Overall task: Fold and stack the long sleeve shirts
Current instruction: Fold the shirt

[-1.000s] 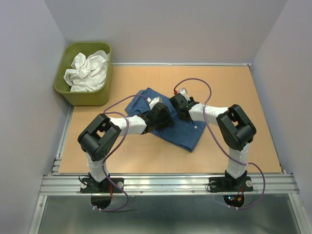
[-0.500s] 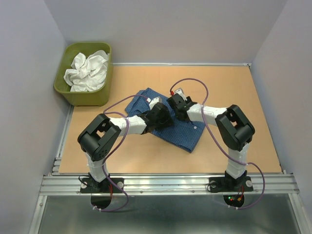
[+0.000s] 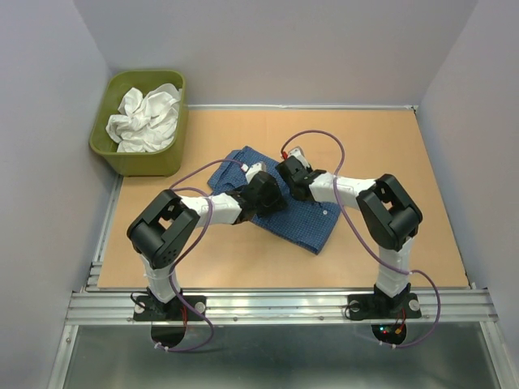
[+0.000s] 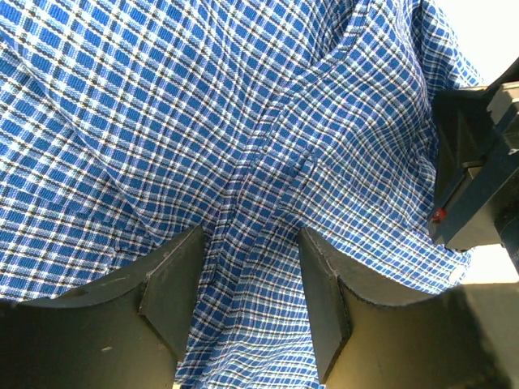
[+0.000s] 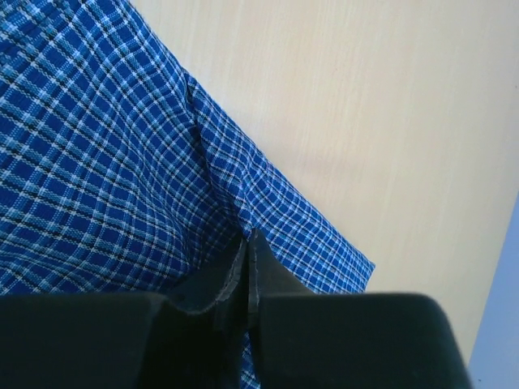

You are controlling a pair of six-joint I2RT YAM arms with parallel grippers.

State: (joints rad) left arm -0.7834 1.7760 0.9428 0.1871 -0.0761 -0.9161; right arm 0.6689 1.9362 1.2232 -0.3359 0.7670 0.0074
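Note:
The dark blue checked long sleeve shirt lies crumpled mid-table. My left gripper sits low over its middle, open, with a ridge of checked cloth running between its fingers. My right gripper is at the shirt's far edge, shut, and a crease of cloth runs into its tips, pinched there. Its black body shows at the right of the left wrist view. The white long sleeve shirt lies bunched in the tub at the back left.
The olive-green tub stands at the table's back left corner. Bare wooden tabletop lies beyond the shirt's edge. Grey walls close in both sides. Purple cables loop over both arms.
My right gripper slid a little left along the shirt's far edge and closed on the cloth. The left gripper has barely moved.

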